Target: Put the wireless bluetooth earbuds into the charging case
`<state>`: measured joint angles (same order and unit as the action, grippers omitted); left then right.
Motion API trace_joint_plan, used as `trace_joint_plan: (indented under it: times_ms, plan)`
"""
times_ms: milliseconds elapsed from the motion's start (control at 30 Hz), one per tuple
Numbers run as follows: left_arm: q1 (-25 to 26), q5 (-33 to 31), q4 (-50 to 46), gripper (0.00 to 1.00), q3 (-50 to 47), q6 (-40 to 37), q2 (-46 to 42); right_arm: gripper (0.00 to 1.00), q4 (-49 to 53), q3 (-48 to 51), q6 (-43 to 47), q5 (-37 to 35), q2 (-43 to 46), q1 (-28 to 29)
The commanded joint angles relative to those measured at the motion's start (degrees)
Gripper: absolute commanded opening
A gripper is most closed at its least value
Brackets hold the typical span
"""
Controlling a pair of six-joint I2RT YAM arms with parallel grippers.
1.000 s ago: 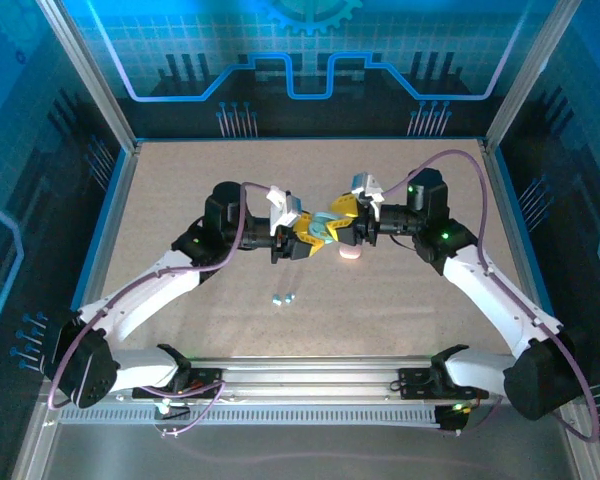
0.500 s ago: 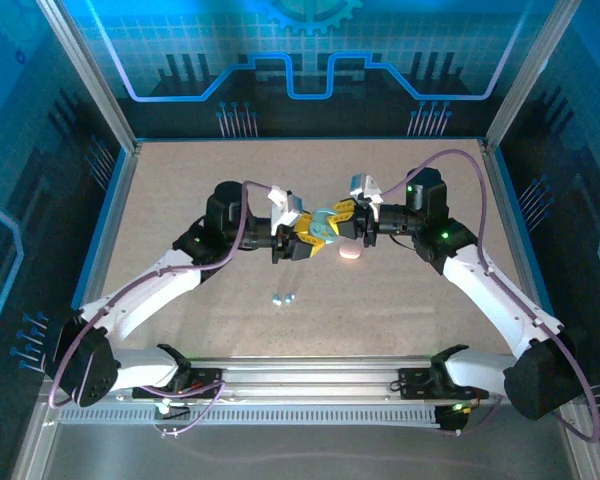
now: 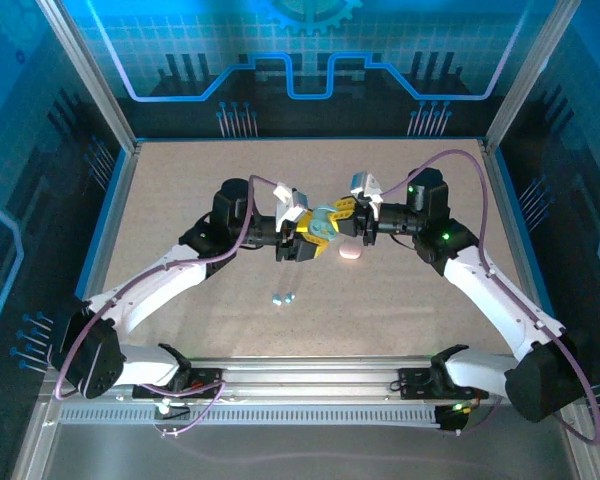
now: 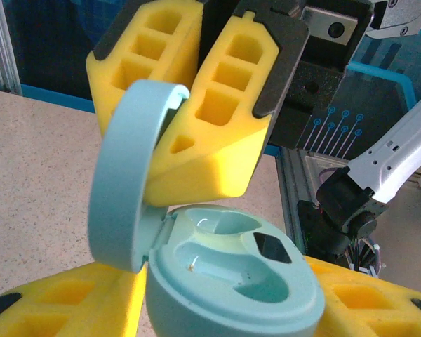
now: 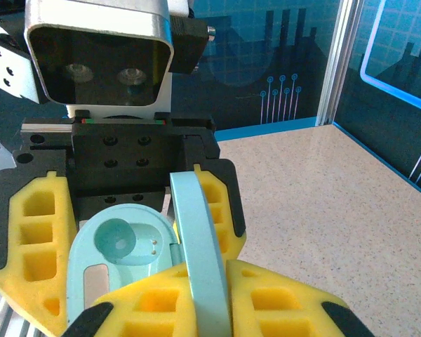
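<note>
**A:** Earbuds, position?
**B:** Two tiny pale earbuds (image 3: 284, 297) lie side by side on the bench (image 3: 180, 180). They sit toward the near side of centre, well apart from both tools. They look pale teal.

**A:** Charging case?
**B:** The pale teal charging case (image 3: 325, 222) is at mid-bench, caught between the two tools. Its lid (image 4: 123, 182) is swung up on the hinge and stands roughly upright. The two wells (image 4: 217, 246) in the base show bare floors.

**A:** Right tool?
**B:** The right tool (image 3: 342, 215) is pinched tight on the lid. From its own wrist view the lid runs edge-on between its yellow foam fingers (image 5: 281, 302).

**A:** Left tool?
**B:** The left tool (image 3: 310, 236) has one finger on either side of the case base. Cannot tell whether the pads press the base or only flank it.

**A:** Anything else down there?
**B:** One pink oval case (image 3: 351, 253) lies on the bench, just on the near side of the right tool and close to the teal case.
</note>
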<state>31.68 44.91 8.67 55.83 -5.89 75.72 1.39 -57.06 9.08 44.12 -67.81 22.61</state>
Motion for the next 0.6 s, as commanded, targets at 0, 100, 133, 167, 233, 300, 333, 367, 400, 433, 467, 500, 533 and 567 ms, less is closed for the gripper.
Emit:
trace_joint_plan:
  times_ms: [0,100,133,167,233,300,333,367,400,433,467,500,533,567]
  plan:
    - [0.54,1.74,0.60,0.53,1.65,0.54,-0.04,0.16,-1.13,-0.33,0.69,-0.28,1.28,1.15]
    - [0.68,1.86,1.40,0.52,1.39,0.53,-0.31,0.16,-0.78,-0.28,1.03,-0.39,1.28,1.30]
    - [0.66,1.80,1.63,0.52,1.30,0.62,-0.36,0.16,-0.77,-0.32,1.03,-0.55,1.39,1.41]
    - [0.66,1.81,1.65,0.52,1.21,0.50,-0.33,0.17,-0.69,-0.28,1.18,-0.61,1.37,1.38]
    - [0.75,1.69,1.69,0.52,1.21,0.54,-0.49,0.17,-0.43,-0.33,1.38,-0.62,1.50,1.55]
    - [0.76,1.87,1.53,0.47,1.15,0.37,-0.58,0.17,-0.42,-0.33,1.34,-0.72,1.54,1.64]
    - [0.81,1.86,1.39,0.47,1.13,0.27,-0.66,0.17,-0.42,-0.33,1.29,-0.78,1.66,1.56]
    - [0.83,1.85,1.14,0.46,1.12,0.14,-0.75,0.17,-0.42,-0.33,1.29,-0.77,1.63,1.58]
    - [0.82,1.80,0.90,0.45,1.12,-0.11,-0.84,0.17,-0.50,-0.29,1.29,-0.81,1.66,1.64]
    - [0.84,1.77,0.65,0.44,1.12,-0.41,-1.02,0.18,-0.51,-0.31,1.36,-0.79,1.64,1.73]
    - [0.84,1.81,0.50,0.43,1.04,-0.73,-1.15,0.18,-0.43,-0.41,1.29,-0.73,1.64,1.73]
    - [0.84,1.69,0.28,0.42,0.98,-1.07,-1.26,0.18,-0.42,-0.42,1.20,-0.75,1.70,1.73]
    - [0.76,1.59,-0.28,0.41,0.96,-1.77,-1.43,0.19,-0.36,-0.46,1.20,-0.79,1.76,1.73]
    - [0.75,1.51,-0.80,0.40,0.95,-2.32,-1.52,0.20,-0.19,-0.51,1.16,-1.00,1.80,1.73]
